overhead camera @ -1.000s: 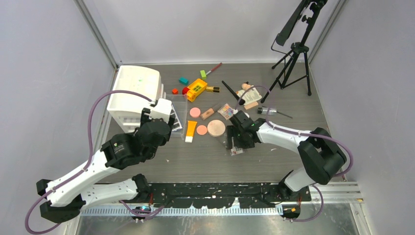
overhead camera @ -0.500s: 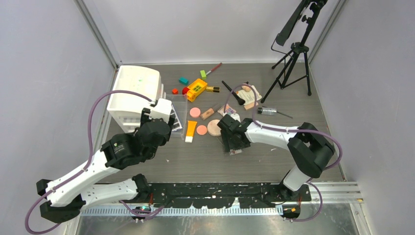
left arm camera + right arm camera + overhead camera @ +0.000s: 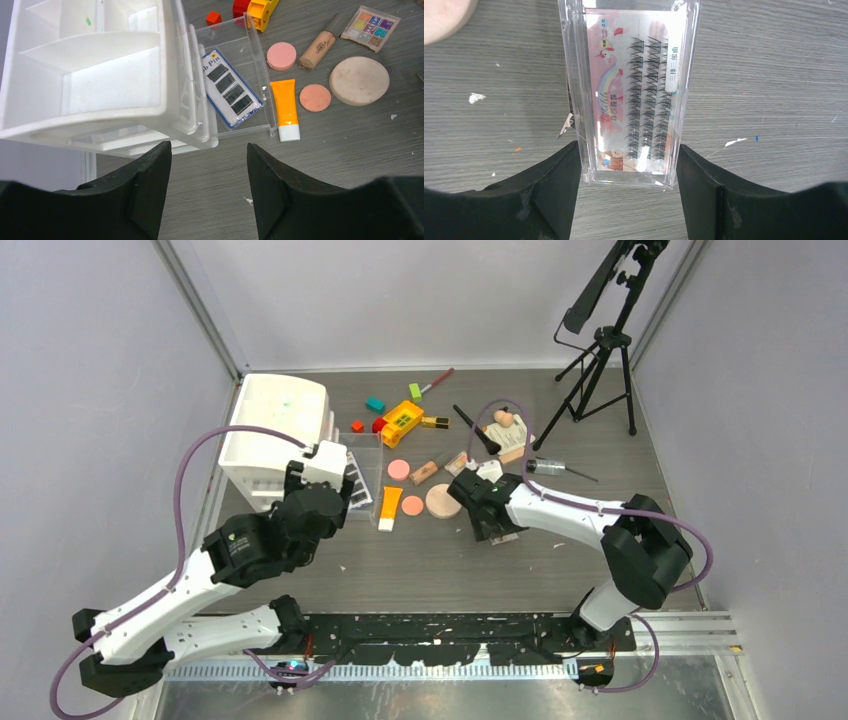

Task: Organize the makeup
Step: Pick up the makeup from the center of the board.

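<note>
My right gripper [image 3: 628, 145] is shut on the near end of a clear false-eyelash case [image 3: 629, 90], one finger against each long side. In the top view the case [image 3: 506, 537] pokes out beneath it. My left gripper [image 3: 209, 145] hangs open and empty over the table in front of the white organizer [image 3: 85, 75]. The organizer's clear drawer [image 3: 250, 30] is pulled out with a hairpin card [image 3: 230, 90] in it. To the drawer's right lie an orange tube [image 3: 285, 107], a pink compact [image 3: 281, 55], a peach compact [image 3: 315, 97], a large beige disc [image 3: 359, 80], a beige tube [image 3: 320, 46] and an eyeshadow palette [image 3: 370, 28].
Further back lie a black brush [image 3: 475, 430], a gold-black lipstick [image 3: 434, 422], a red pencil [image 3: 437, 380], a yellow toy brick [image 3: 402, 420] and small teal [image 3: 375, 405] and red [image 3: 357, 426] blocks. A black tripod [image 3: 600, 350] stands at the back right.
The right gripper swung left over the lash case, narrowed onto it, then shifted right and back with the case following. The left arm has stayed still.
</note>
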Controlling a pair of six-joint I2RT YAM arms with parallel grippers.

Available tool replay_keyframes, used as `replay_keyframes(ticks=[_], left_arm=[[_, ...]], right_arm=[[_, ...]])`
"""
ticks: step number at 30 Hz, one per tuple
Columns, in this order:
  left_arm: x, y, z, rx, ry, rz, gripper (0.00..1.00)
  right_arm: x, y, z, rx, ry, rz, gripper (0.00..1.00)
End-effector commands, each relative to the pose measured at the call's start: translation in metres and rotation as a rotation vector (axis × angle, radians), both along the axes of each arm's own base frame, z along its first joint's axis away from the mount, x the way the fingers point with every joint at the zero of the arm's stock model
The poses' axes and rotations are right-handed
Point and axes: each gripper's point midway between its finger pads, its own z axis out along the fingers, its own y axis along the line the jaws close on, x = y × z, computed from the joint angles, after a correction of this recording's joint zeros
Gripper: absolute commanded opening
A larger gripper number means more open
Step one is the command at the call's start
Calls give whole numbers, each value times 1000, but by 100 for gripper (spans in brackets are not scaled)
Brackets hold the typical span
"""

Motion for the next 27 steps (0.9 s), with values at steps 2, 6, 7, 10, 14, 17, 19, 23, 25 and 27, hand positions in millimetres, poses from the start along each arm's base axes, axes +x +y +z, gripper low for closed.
replay_keyframes(ticks=[2, 6, 7, 10, 14, 17, 19, 23, 25, 27], left_arm=[[2, 5, 10, -28, -39, 24, 59], [2, 5, 9, -29, -39, 23, 59], [2, 5, 10, -29, -38, 23, 59], [2, 4, 8, -23, -34, 21, 59], [3, 3, 7, -18, -31, 20, 59], [3, 2, 7, -16, -30, 20, 59], [3, 2, 7, -15, -29, 19, 59], [3, 1, 6, -10, -26, 18, 59], [3, 1, 6, -9, -25, 18, 59], [3, 1, 6, -10, -26, 19, 59]], right_arm=[[9, 13, 7, 43, -20, -6, 56], [-3, 32, -10, 154, 55, 13, 56], [-6, 37, -13, 186, 65, 16, 56], [-12, 57, -19, 299, 93, 45, 56], [-14, 48, -20, 273, 89, 7, 61], [-15, 32, -22, 204, 74, -38, 70], [-18, 29, -26, 192, 86, -48, 75], [-26, 28, -30, 191, 129, -50, 80], [-30, 27, -30, 194, 141, -48, 83], [-33, 26, -28, 197, 148, -41, 85]])
